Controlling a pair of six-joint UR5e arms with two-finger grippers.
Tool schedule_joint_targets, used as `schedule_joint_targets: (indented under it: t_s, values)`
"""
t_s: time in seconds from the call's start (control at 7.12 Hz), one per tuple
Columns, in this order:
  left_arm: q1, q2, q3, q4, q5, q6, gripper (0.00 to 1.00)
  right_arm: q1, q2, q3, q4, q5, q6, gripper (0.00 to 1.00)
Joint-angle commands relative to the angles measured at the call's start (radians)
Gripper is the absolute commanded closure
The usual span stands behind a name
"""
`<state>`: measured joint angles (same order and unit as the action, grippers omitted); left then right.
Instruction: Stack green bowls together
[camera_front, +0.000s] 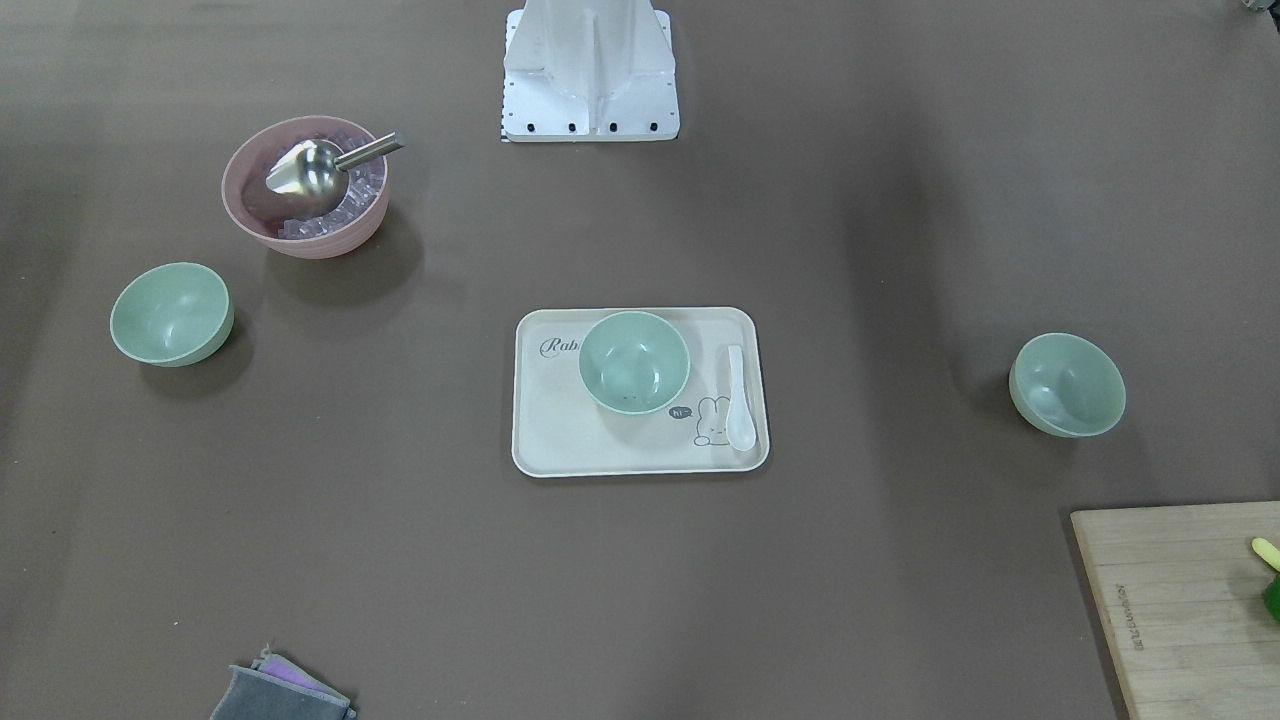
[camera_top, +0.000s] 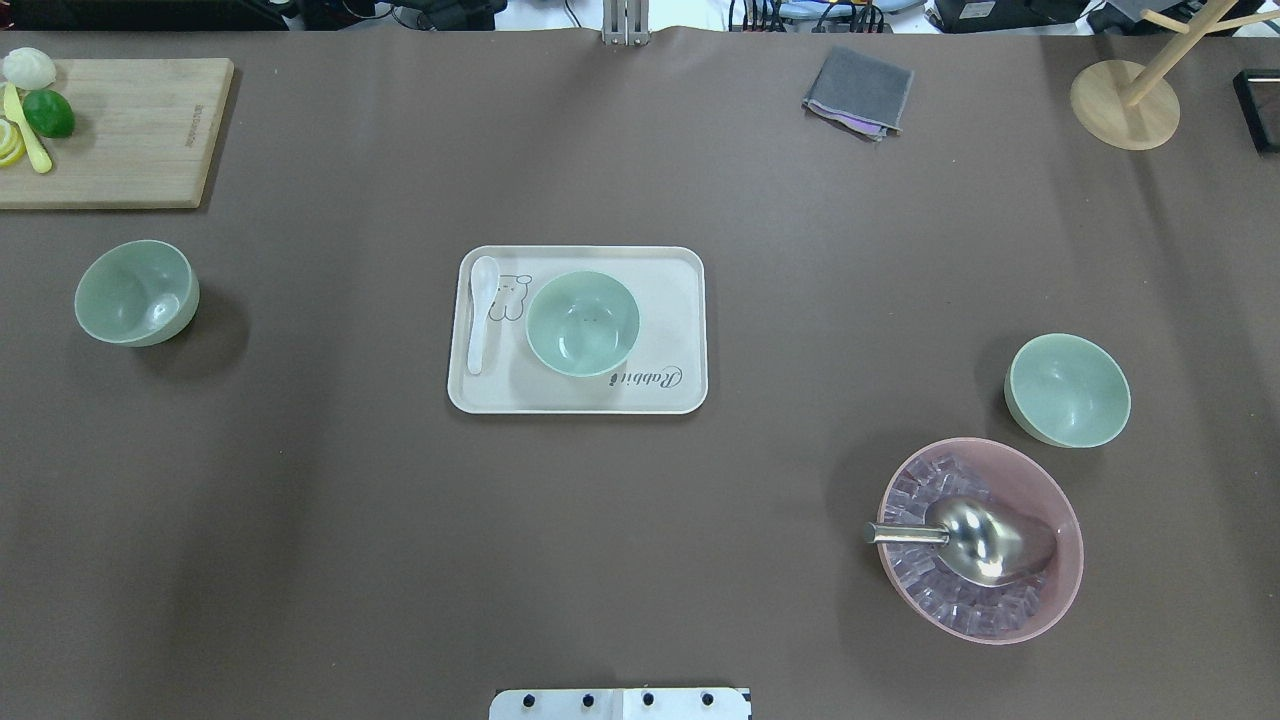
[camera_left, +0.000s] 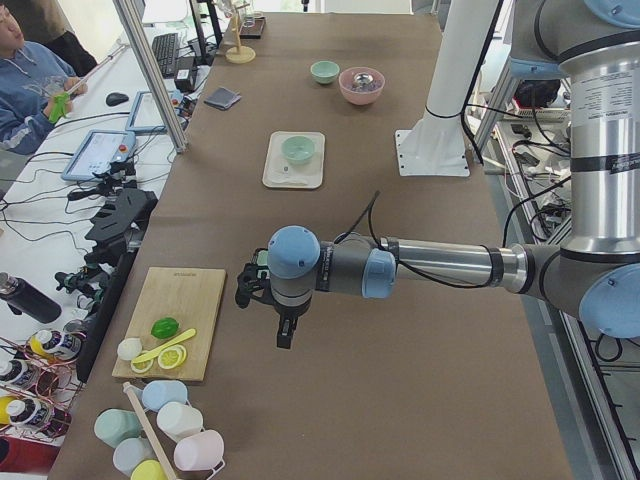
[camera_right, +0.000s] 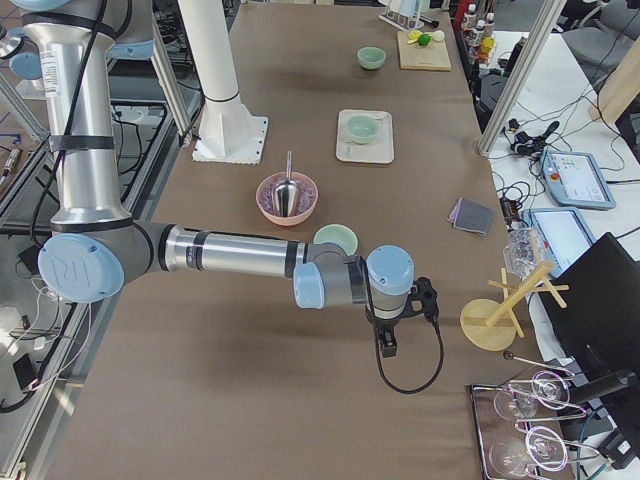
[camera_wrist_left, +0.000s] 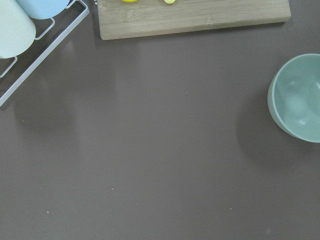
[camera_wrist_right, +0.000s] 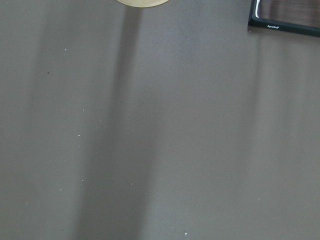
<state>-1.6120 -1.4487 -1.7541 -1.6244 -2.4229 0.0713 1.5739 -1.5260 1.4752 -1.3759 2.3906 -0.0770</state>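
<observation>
Three pale green bowls stand apart on the brown table. One bowl (camera_top: 582, 322) sits on the cream tray (camera_top: 680, 390) at the middle. One bowl (camera_top: 135, 293) is at the far left, below the cutting board; it also shows at the right edge of the left wrist view (camera_wrist_left: 297, 97). One bowl (camera_top: 1067, 390) is at the right, beside the pink bowl. My left gripper (camera_left: 285, 333) hangs over the table's left end, my right gripper (camera_right: 387, 345) over the right end. Both show only in the side views, so I cannot tell whether they are open or shut.
A pink bowl (camera_top: 980, 540) holds ice cubes and a metal scoop. A white spoon (camera_top: 480, 310) lies on the tray. A cutting board (camera_top: 120, 130) with a whole lime and lemon slices is at the back left, with a grey cloth (camera_top: 858, 92) and a wooden stand (camera_top: 1125, 105) at the back right.
</observation>
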Motion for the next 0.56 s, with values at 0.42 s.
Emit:
schedule_joint_targets:
  t_s: [0.42]
  values:
    - [0.010,0.042,-0.031,-0.090,-0.024,-0.202,0.02,-0.002,-0.042,0.014,0.070,0.108,0.051,0.00]
